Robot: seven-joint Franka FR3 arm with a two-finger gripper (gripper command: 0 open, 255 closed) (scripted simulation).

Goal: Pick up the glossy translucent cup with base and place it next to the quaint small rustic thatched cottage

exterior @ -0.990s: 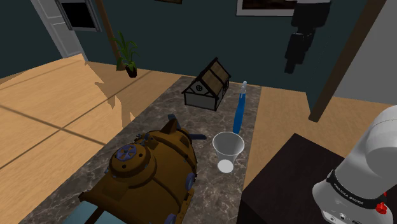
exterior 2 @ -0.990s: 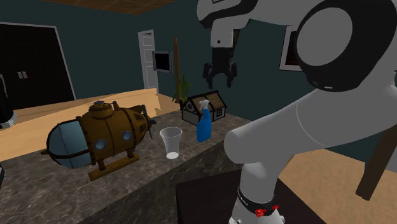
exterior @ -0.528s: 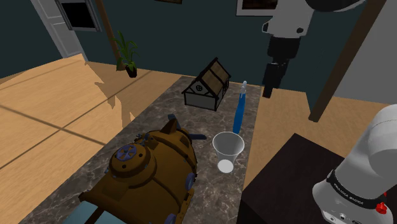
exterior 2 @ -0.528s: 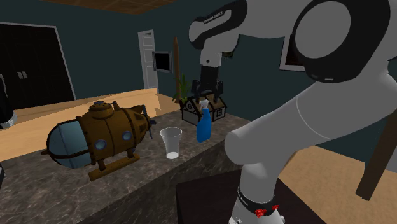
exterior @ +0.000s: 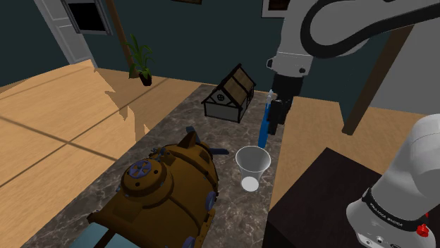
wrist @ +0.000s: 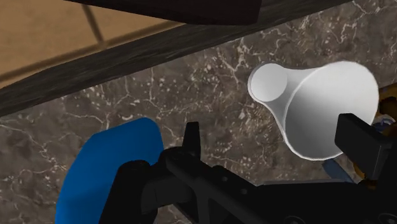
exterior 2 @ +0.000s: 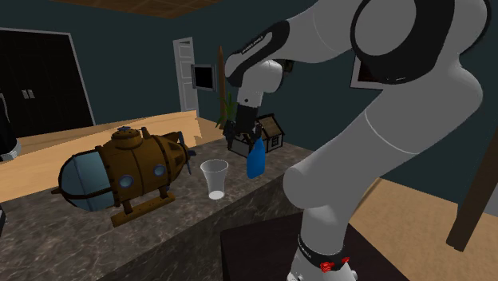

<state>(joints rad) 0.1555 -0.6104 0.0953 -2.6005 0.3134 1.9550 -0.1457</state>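
Since the cup (exterior: 252,168) is drawn pale and thin-walled, it is judged to be light, stiff and rather slick, and liable to tip or skid if nudged from one side. It stands upright on the marbled table (exterior: 233,131), mouth up, between the brown submarine model (exterior: 166,184) and the table edge nearest the stand. The blue spray bottle (exterior: 264,127) is just beyond it, and the cottage (exterior: 230,95) is farther along the table.

Nothing is seen inside the cup; its small round base can be made out below the rim in the shoulder view. Because the wall flares from a narrow base to a wide rim, a hold across the wall somewhat below the rim is judged best. Light pressure is advised, so that the cup is neither squeezed upward out of the grip nor deformed.

The fingers (wrist: 364,147) are spread apart and nothing is clasped between them. They hang above the table close by the spray bottle, and the cup is not touched. The bottle is judged near enough to be knocked on the approach. What the bottle holds cannot be told.
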